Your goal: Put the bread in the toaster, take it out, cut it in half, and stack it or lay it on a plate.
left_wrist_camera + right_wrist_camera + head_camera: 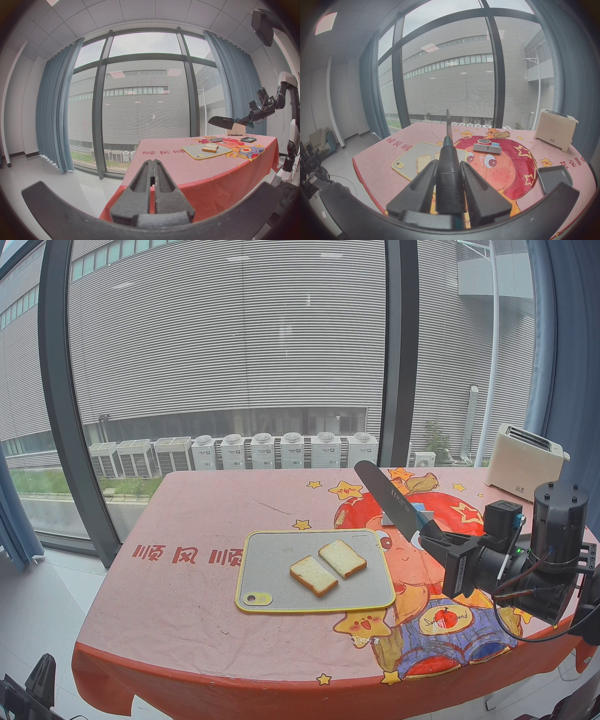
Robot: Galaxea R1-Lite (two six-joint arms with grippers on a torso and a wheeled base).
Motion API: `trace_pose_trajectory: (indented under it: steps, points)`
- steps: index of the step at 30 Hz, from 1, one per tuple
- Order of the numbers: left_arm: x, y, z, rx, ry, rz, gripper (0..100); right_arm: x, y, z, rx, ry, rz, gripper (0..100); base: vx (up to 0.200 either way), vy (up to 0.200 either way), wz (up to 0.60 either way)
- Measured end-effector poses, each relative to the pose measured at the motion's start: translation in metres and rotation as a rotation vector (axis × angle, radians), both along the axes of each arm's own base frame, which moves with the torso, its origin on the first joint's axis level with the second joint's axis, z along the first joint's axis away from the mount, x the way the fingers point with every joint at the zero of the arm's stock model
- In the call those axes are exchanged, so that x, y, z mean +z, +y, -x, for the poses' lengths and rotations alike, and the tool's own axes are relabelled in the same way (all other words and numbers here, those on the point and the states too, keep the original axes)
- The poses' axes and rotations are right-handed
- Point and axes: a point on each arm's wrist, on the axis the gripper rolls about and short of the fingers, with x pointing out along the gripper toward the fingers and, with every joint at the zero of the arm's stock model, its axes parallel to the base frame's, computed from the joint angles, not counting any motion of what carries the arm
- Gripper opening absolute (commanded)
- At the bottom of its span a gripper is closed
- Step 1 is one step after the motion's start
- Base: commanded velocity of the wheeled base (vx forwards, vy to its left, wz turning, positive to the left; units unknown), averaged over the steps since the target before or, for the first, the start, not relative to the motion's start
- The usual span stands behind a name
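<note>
- Grey cutting board (pixel 275 565) is holding two bread halves (pixel 314 575), lying just apart.
- The right tool (pixel 445 545) is squeezing the knife (pixel 390 499), blade up over the pink surface (pixel 187 615).
- The left tool (pixel 152 178) is hanging aside, fingers together, holding nothing.
- Cutting looks done, so the knife should be going down slowly, away from the bread.
- The knife's handle is hiding some bread in the right wrist view.

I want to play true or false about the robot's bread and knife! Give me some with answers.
The right end effector holds the knife. True.
Two bread pieces lie on the cutting board. True.
Bread sticks out of the toaster. False: nothing sticks out.
The left end effector is wide open. False: it is shut.
The knife touches the bread pieces. False: it is held above the table.
</note>
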Motion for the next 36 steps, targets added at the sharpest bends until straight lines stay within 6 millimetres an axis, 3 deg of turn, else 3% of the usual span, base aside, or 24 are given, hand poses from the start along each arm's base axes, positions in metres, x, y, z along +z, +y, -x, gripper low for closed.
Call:
trace_pose_trajectory:
  steps: [36]
  points:
    - [0.0000,0.0000,0.0000,0.000,0.000,0.000,0,-0.0034,-0.0023,0.0032,0.002,0.010,0.005,0,0.000,0.000,0.00]
